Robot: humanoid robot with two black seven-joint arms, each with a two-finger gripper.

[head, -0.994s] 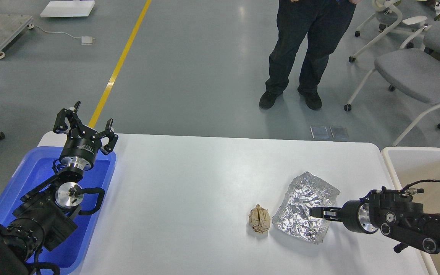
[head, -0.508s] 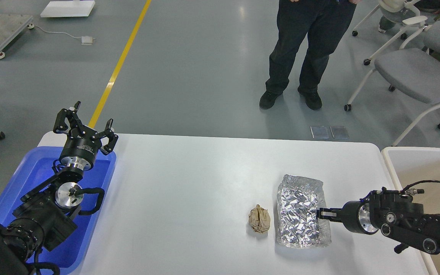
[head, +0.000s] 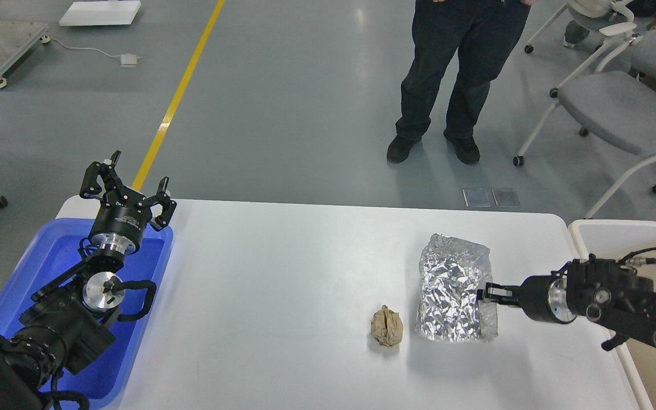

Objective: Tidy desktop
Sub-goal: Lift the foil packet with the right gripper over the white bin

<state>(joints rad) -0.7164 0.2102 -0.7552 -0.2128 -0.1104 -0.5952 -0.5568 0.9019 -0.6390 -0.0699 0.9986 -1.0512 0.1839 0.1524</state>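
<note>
Grey polished floor fills the upper half of the frame, crossed by a yellow line at upper left, with a person's dark-trousered legs standing at top centre and grey chairs at upper right. Below it the desktop, a wide white surface with rounded corners, spans the lower half of the frame. A blue tray lies at its left end and the corner of a cream-white tub shows at its right end. Right of centre a crumpled sheet of silver foil is held up just above the surface, and just beside it, to the lower left, sits a small ball of brown paper, apart from the foil. The right gripper reaches in level from the right edge; its fingers are narrowed onto the foil's right edge and appear to pinch it. The left gripper is held up over the far end of the blue tray at middle left, its fingers spread wide with nothing between them.
</note>
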